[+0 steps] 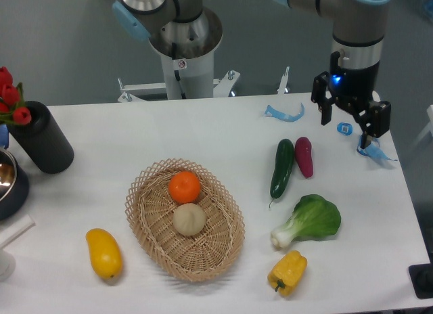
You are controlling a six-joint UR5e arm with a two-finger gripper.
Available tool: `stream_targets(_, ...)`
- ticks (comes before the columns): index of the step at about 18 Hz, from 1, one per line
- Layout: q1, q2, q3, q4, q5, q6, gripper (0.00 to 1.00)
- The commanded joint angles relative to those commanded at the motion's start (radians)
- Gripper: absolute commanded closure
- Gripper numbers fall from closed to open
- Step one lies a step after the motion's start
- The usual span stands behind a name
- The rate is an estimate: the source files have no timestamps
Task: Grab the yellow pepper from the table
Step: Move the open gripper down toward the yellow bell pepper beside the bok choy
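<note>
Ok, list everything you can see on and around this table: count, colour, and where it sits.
yellow pepper: 1, yellow, front right of the table
mango-like fruit: 1, yellow, front left
wicker basket: 1, tan, centre
orange: 1, orange, in the basket
pale round fruit: 1, beige, in the basket, in front of the orange
cucumber: 1, dark green, right of the basket
eggplant: 1, purple, beside the cucumber
bok choy: 1, green and white, behind the pepper
black vase: 1, black, left edge, holding red flowers
blue strips: several, light blue, back right
end effector: 1, black, open, above the back right corner
</note>
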Motion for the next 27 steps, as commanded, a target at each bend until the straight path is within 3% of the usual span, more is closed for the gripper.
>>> stream_targets(6,-0.006,0.002,-0.011,0.002,-0.008,-0.003,0.0)
stream_targets(9,0.003,-0.003,-0.047,0.069,-0.141,-0.128,0.0)
stream_targets(12,0.003,0.0,-0.126,0.21,-0.187,-0.227,0.0)
stream_targets(16,-0.006,-0.008,-0.14,0.236,-0.186,-0.254,0.0)
stream_targets(22,-0.054,-0.09,-0.112,0.239,-0.189,-0.331,0.0)
stream_targets(25,-0.084,-0.159,-0.049,0.25,-0.17,-0.44,0.0)
stream_targets(26,-0.134,-0.232,0.019,0.255,-0.105,-0.521,0.0)
stream_targets(27,-0.146,-0.259,0.037,0.259,-0.103,-0.523,0.0)
